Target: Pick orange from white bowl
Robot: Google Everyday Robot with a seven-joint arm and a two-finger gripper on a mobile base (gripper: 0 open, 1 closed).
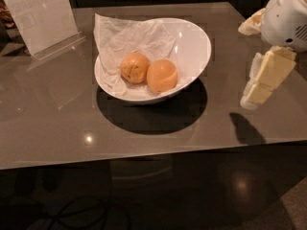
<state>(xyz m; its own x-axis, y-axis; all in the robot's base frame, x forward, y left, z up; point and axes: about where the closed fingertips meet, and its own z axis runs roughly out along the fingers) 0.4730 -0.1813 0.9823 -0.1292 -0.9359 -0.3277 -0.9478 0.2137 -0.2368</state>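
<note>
At the far left a clear acrylic sign stand (42, 19) is leaning on the glossy grey-brown tabletop (57, 121), well apart from the action and posing little risk. The large glossy white bowl with the slanted rim (200, 47) is sitting mid-tabletop, and crumpled white paper (125, 38) is lining its left side. The paper could drag out if a jaw catches it. Inside, a rougher, darker-mottled orange (135, 67) is lying touching the smooth, pale-orange round orange (161, 75), which is resting on the bowl's floor towards the right. With no gap between them, a jaw coming down on the left side may be wedging against the wrong fruit, or nudging the target so that it rolls away. The raised right rim is standing between fruit and arm, so a low approach risks tipping the bowl. The cream-and-white gripper (254, 61) is hovering at the right edge, well clear of the bowl, its jaws seeming to be standing wide and holding nothing.
</note>
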